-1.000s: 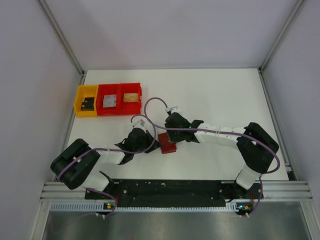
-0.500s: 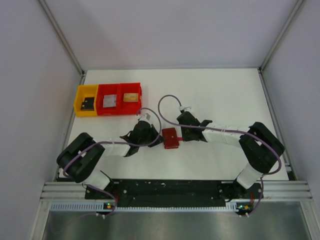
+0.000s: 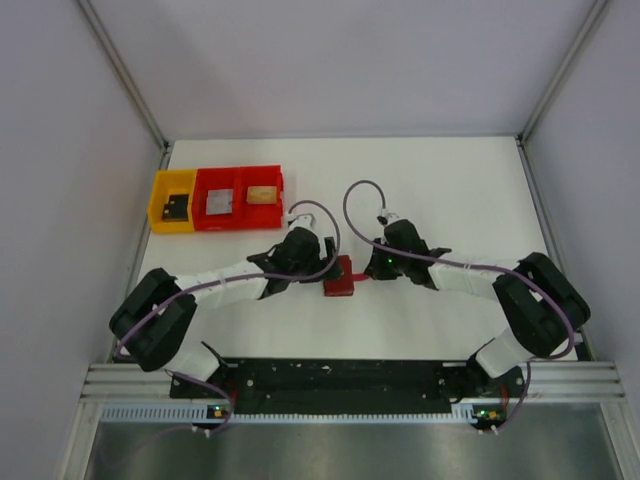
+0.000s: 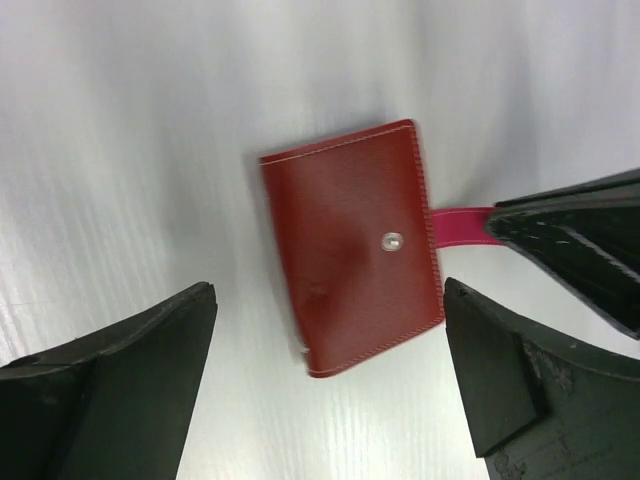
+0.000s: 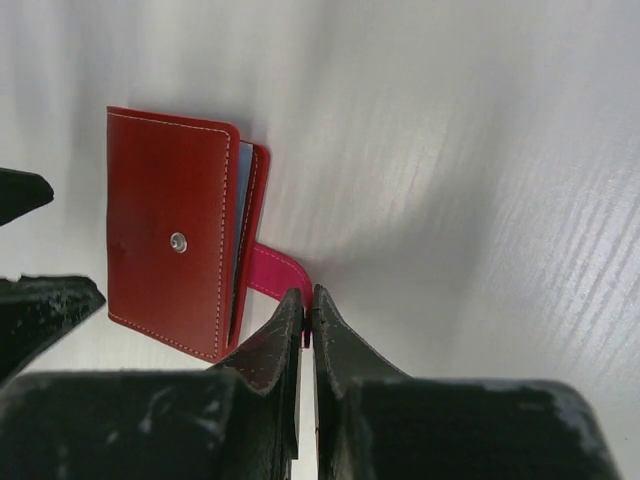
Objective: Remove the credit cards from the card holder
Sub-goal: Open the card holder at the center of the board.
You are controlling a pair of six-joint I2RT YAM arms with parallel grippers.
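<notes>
Card holder [image 4: 350, 245], red, folded shut, stud side up: lying flat on the white table [image 3: 450, 190] between both arms. Left gripper [image 4: 328, 290]: hovering over it, jaws gaping wide, gripping nothing. Right gripper [image 5: 308, 305]: pinching tight on the holder's pink closure strap [image 5: 275, 275].

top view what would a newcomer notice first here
The closed red wallet lies in the middle, between both grippers. The right gripper pinches its pink strap, while the left gripper hangs open over it. Far left sit a yellow bin and two red bins.
</notes>
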